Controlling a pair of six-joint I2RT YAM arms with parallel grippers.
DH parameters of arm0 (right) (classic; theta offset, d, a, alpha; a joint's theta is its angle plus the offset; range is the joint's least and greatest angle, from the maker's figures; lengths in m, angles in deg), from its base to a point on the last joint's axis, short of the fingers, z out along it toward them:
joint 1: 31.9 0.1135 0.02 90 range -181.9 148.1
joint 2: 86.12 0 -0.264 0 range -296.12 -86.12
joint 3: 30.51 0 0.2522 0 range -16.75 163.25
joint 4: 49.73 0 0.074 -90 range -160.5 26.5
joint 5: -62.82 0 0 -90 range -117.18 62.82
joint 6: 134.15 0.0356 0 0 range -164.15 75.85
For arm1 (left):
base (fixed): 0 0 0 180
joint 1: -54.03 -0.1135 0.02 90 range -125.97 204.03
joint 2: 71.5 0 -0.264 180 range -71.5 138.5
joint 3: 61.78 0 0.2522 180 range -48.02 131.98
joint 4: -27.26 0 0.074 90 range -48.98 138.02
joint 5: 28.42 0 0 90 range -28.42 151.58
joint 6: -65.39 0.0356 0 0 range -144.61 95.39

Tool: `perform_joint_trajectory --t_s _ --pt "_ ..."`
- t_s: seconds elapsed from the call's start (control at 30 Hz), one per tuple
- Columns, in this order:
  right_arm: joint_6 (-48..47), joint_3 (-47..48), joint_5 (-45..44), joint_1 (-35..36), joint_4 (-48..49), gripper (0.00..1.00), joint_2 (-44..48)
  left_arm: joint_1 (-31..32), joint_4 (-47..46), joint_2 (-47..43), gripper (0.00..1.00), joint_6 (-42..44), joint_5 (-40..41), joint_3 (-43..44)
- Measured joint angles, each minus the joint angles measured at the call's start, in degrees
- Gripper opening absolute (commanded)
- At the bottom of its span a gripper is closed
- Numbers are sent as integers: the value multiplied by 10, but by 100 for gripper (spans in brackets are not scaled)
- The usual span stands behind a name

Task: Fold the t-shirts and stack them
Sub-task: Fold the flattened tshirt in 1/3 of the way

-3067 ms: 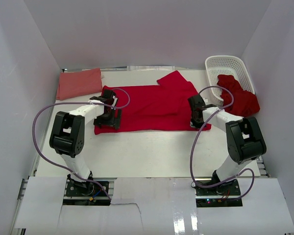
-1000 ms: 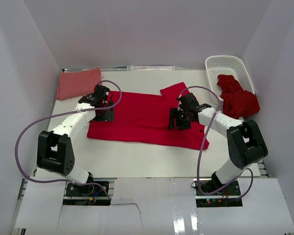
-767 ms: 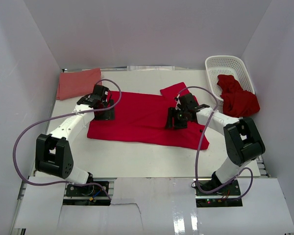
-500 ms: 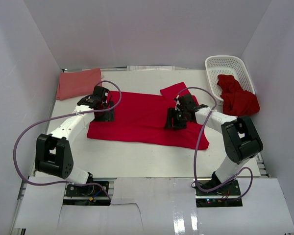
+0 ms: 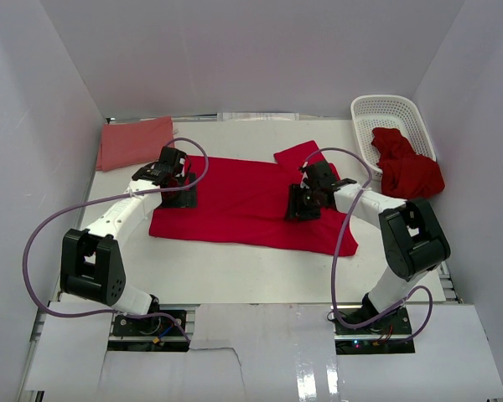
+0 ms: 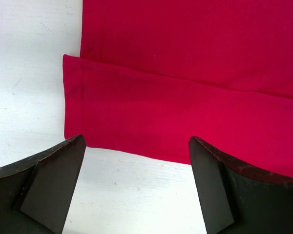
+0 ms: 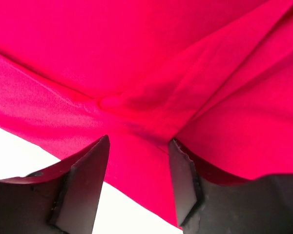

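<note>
White walls (image 5: 235,50), white worktop (image 5: 235,268). Overhead: crimson cloth t-shirt (image 5: 243,197) spread at centre; folded salmon-pink t-shirt (image 5: 134,142) in far-left corner; crumpled red t-shirt (image 5: 411,172) draped over white plastic lattice basket (image 5: 386,102), far-right corner. Left wrist: left gripper (image 6: 136,146) spread wide above the crimson edge. Right wrist: right gripper (image 7: 138,146) fingers apart, astride a crease.

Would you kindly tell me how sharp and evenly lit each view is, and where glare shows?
Top external view: sharp, softly and evenly lit, with glare on the glossy front panel. Left wrist view: the red t-shirt's folded edge is crisp; the open left pincer is dark. Right wrist view: cloth close and soft, its folds mere shading; the table washes out white.
</note>
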State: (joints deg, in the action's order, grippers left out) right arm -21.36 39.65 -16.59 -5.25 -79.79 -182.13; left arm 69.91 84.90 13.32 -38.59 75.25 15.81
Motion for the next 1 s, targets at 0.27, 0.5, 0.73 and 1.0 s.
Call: perform_joint_trajectory --t_s 0.27,0.5,0.73,1.0 --pt "-6 5 3 0 15 28 -22 0 -4 0 98 4 -1 -3" --pt "-10 73 3 0 2 29 -40 0 -5 0 98 4 -6 -4" --pt "-27 176 26 0 1 84 -88 0 -6 0 98 4 -12 -6" --pt "-55 170 13 0 -1 86 -94 0 -10 0 98 4 -26 -15"
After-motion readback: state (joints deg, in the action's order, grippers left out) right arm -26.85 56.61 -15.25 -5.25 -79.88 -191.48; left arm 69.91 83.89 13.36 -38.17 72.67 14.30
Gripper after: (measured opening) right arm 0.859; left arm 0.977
